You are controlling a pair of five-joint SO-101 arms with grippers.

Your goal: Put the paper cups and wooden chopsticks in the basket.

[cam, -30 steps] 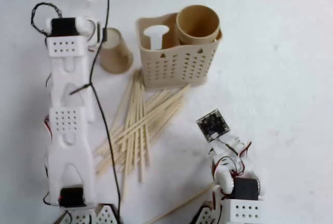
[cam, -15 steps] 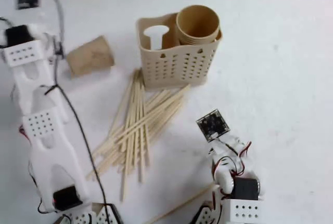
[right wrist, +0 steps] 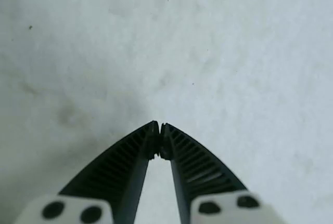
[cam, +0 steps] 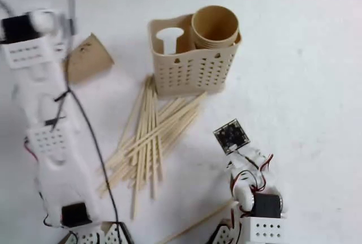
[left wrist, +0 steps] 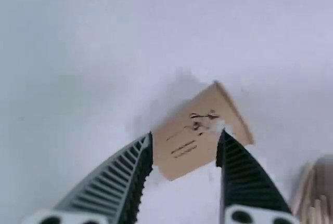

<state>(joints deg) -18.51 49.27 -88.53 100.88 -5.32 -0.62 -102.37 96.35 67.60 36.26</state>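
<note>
1 paper cup (cam: 87, 60) is left of the basket (cam: 189, 75), chopsticks (cam: 148, 136) before it, stacked cups (cam: 215, 28) inside it.

The high view looks down over the table (cam: 305, 74); 2 wrist views face its surface closely, the left sharing the paper cup (cam: 89, 58).

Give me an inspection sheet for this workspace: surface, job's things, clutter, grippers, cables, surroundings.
Surface: white table, no spills seen.
Job's things: basket upright, holding stacked cups; loose cup on its side, far left; chopsticks fanned on the table before the basket; stray chopstick near the right arm's base.
Clutter: nothing seen.
Grippers: left gripper open before the loose cup; right gripper shut, over bare table.
Cables: black cable draped along the left arm.
Surroundings: dark room beyond the far edge.
</note>
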